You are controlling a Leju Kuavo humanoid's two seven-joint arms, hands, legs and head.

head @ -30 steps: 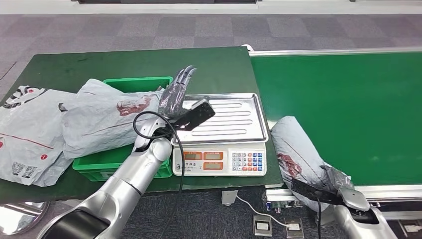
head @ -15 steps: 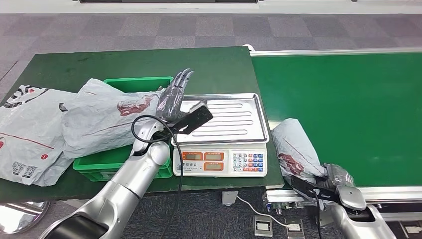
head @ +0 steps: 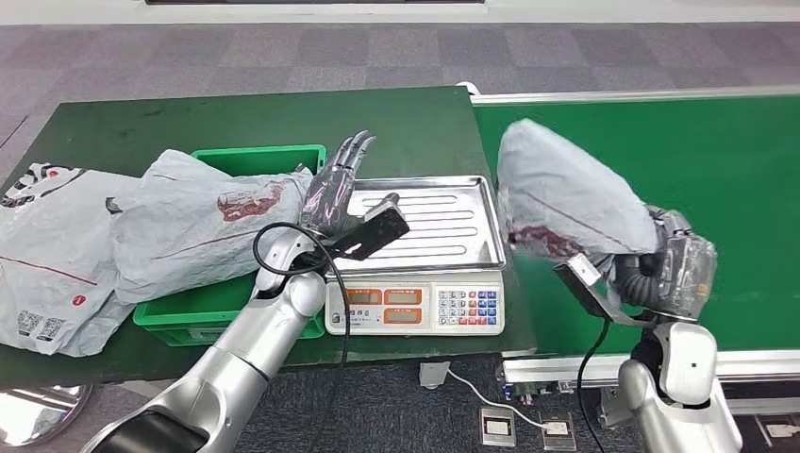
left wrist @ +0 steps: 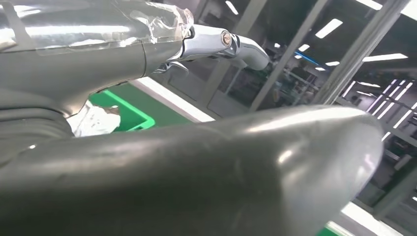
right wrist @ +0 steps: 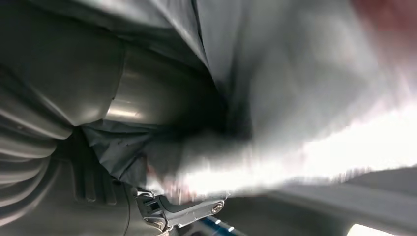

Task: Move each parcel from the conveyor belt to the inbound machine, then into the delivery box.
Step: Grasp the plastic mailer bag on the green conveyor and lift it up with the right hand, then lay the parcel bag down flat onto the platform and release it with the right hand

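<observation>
Dark green table (head: 236, 118) is loaded with green plastic crate (head: 203, 307), steel-trayed weighing scale (head: 420, 307), grey plastic parcels (head: 47, 255).

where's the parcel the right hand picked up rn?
Head view, right side: the grey parcel is held up by the right hand above the conveyor belt, just right of the scale.

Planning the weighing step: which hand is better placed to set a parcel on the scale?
The right hand: it already holds a grey parcel raised beside the scale tray. The left hand is empty.
</observation>
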